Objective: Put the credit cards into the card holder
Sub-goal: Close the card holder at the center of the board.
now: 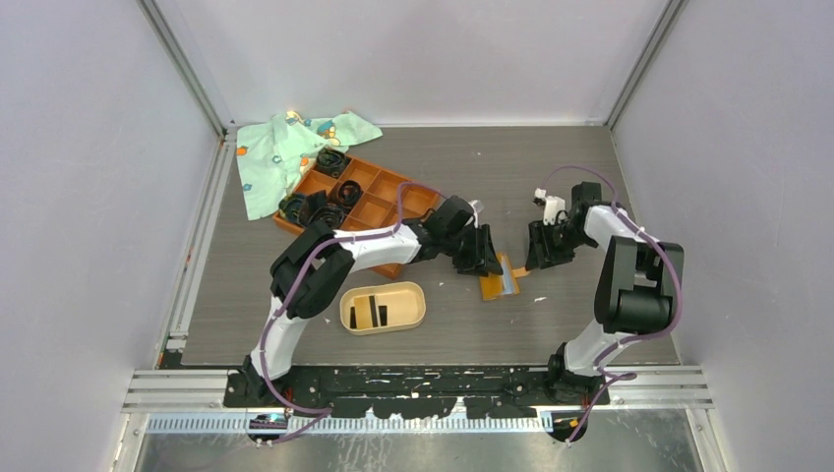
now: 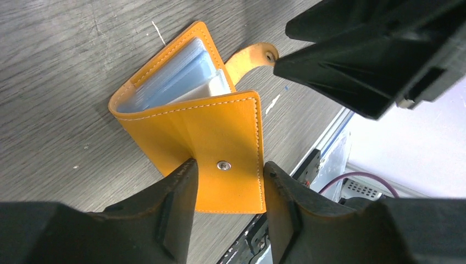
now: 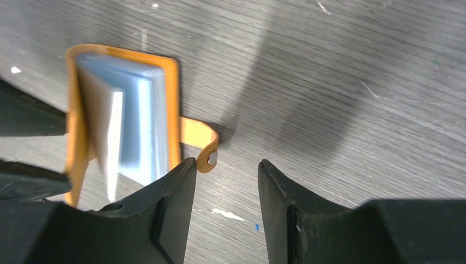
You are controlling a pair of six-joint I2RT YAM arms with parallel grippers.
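Observation:
The beige oval card holder [image 1: 384, 324] sits at the near middle with a few dark credit cards [image 1: 368, 309] lying in it. The orange snap wallet [image 1: 499, 282] stands half open to its right, its blue-grey sleeves [image 3: 140, 126] fanned; no card shows in them. My left gripper [image 2: 228, 184] is part open around the wallet's cover [image 2: 214, 137], whose snap stud sits between the fingers. My right gripper [image 3: 226, 170] is open just right of the wallet, and the wallet's strap tab [image 3: 204, 144] touches its left fingertip [image 3: 184, 170]. In the top view it [image 1: 536, 258] hovers at the wallet's right edge.
A large orange grid tray [image 1: 379, 208] holding black coiled bands [image 1: 331, 162] lies behind the left arm. A patterned green cloth [image 1: 275, 157] lies at the back left. Metal rails run along the table's left and near edges.

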